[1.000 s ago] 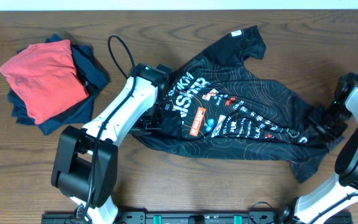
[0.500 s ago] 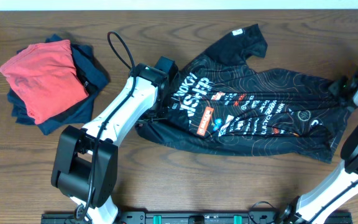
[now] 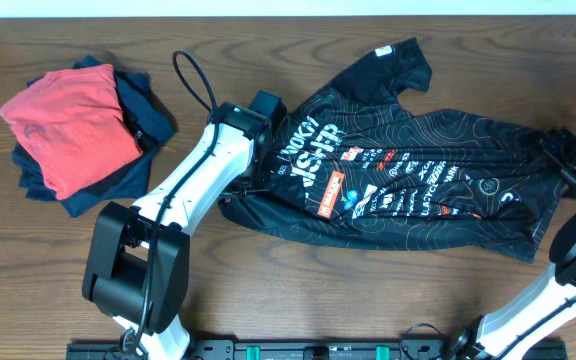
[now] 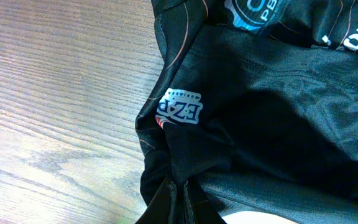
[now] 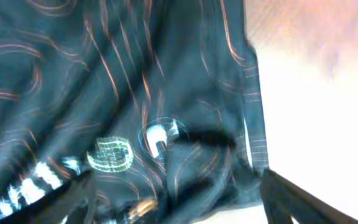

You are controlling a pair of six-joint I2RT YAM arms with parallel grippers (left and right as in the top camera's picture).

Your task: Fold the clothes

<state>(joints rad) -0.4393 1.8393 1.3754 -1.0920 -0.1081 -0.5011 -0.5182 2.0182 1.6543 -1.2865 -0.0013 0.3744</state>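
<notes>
overhead: black jersey (image 3: 418,190) lay spread across the middle and right of the wooden table (image 3: 268,300), printed side up, thin orange and white contour lines over it, white lettering and small sponsor logos towards its left half. one short sleeve pointed to the far edge, a small white tag (image 3: 378,53) showing near it. cloth mostly flat, some creases along the near hem.

left arm (image 3: 198,170) reached in from the near-left corner to the jersey's left edge; its fingers were hidden under the arm in this view. left wrist view: left gripper (image 4: 176,199) was closed tight on a pinch of the jersey (image 4: 278,124), the cloth gathering into folds that ran down into the jaws. a white-and-blue logo (image 4: 179,111) sat just above the pinch, bare wood to the left.

right gripper (image 3: 568,155) sat at the jersey's right end, near the table's right edge. right wrist view, blurred: right gripper (image 5: 176,180) had its two fingers (image 5: 73,196) standing wide apart, the jersey (image 5: 104,81) lying beneath and between them, its hem on the right side. no cloth seen clamped there; jaws read as open and holding nothing.

far left, well apart from the jersey: a folded red garment (image 3: 73,125) on top of folded navy garments (image 3: 143,120).
</notes>
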